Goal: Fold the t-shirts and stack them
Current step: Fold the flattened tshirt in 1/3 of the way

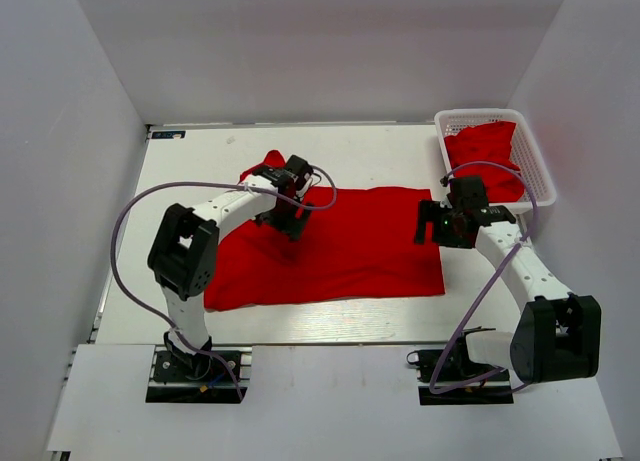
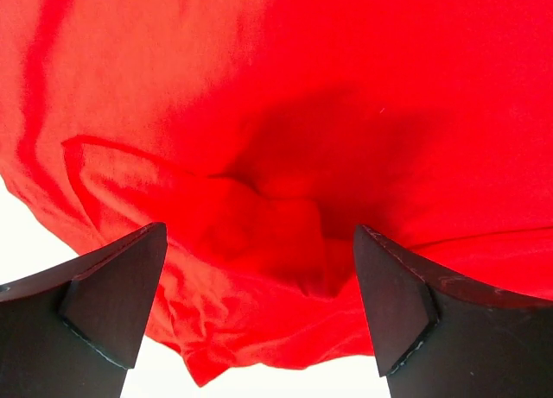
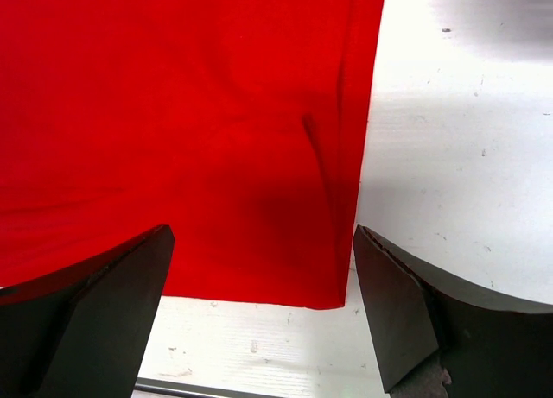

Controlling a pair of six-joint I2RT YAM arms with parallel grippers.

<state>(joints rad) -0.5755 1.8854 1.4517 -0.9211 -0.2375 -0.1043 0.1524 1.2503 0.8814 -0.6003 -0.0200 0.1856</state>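
A bright red t-shirt [image 1: 340, 246] lies spread on the white table, with a bunched sleeve [image 1: 265, 166] at its far left. My left gripper [image 1: 285, 219] is open just above the shirt's upper left part; in the left wrist view the crumpled red cloth [image 2: 259, 234] lies between its wide-apart fingers. My right gripper [image 1: 432, 228] is open over the shirt's right edge; in the right wrist view the shirt's corner [image 3: 285, 243] lies between its fingers. More red shirt cloth [image 1: 487, 156] fills the white basket.
The white lattice basket [image 1: 538, 171] stands at the back right of the table. Grey walls close in on the left, back and right. Bare white table [image 3: 449, 156] shows to the right of the shirt and along its front edge.
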